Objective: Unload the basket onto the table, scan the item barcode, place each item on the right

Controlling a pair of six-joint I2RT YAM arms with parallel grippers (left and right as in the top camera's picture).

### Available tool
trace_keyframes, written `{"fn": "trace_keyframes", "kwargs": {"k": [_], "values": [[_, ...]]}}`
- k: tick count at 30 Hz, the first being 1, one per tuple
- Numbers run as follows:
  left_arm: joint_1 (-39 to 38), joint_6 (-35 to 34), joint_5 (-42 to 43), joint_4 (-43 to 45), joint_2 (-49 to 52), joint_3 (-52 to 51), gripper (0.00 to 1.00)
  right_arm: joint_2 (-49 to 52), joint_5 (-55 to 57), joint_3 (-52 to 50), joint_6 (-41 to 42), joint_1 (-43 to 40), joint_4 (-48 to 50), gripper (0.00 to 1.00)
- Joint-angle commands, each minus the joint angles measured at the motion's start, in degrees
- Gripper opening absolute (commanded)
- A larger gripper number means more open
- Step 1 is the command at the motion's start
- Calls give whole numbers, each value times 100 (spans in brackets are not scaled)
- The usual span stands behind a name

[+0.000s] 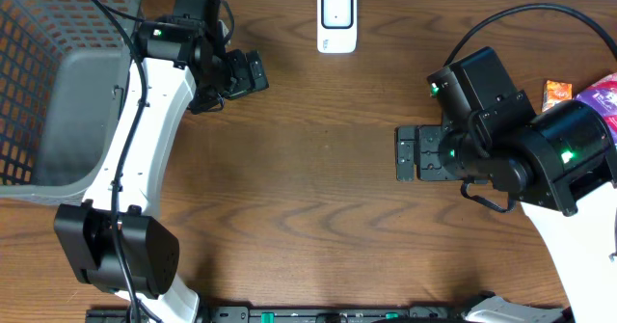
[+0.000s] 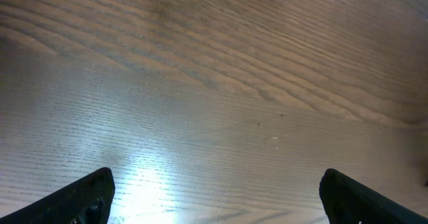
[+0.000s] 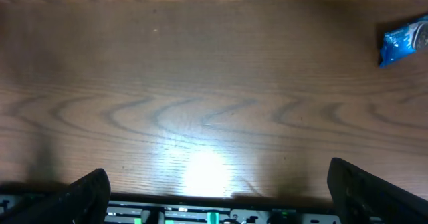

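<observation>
Overhead: left gripper [image 1: 253, 72] and right gripper [image 1: 407, 155] both spread apart, empty. Risk: orange packet [image 1: 557, 94] lies just beside right arm [image 1: 569, 159]; reaching may shove it.

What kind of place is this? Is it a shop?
Probably a pretend shop checkout, not a real shop: a wooden table with a white scanner, a grey mesh basket and snack packets.

Surface [image 1: 318, 169]: dark brown wood, clear grain, smooth, half-glossy, lamp glare reflected.
Basket [image 1: 39, 34] at 9 o'clock: grey plastic, matt, open grid walls.
Scanner [image 1: 336, 19] at 12 o'clock: white plastic, glossy face.
Left hand [image 1: 249, 72], right hand [image 1: 407, 155]: black plastic, matt.
Packets [image 1: 556, 94] at 3 o'clock: shiny printed foil.
Blue packet [image 3: 403, 41]: glossy wrapper, crinkled.
</observation>
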Motion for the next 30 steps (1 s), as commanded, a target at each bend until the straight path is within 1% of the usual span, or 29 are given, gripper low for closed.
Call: {"fn": "trace_keyframes", "kwargs": {"k": [1,5,9,11,15,19,26,30], "values": [[20,57,-79,-13,13,28,98,-52,-11,-94,-308,17,24,99],[20,57,-79,-13,13,28,98,-273,-11,-341,-719,-20,330,99],[20,57,-79,-13,13,28,98,-809,-33,-1060,-938,-243,1147,99],[20,57,-79,-13,13,28,98,-1139,-170,-1565,-1178,-428,1650,99],[20,57,-79,-13,13,28,98,-1945,-789,-2911,-1878,-1005,2938,99],[20,57,-79,-13,13,28,98,-2736,-1445,-4308,-2184,-1615,4210,99],[20,57,-79,-13,13,28,98,-4437,-2428,-6907,-2269,-2717,6424,99],[20,57,-79,-13,13,28,98,-5239,-2645,-8218,-2264,-3032,7615,99]]}}
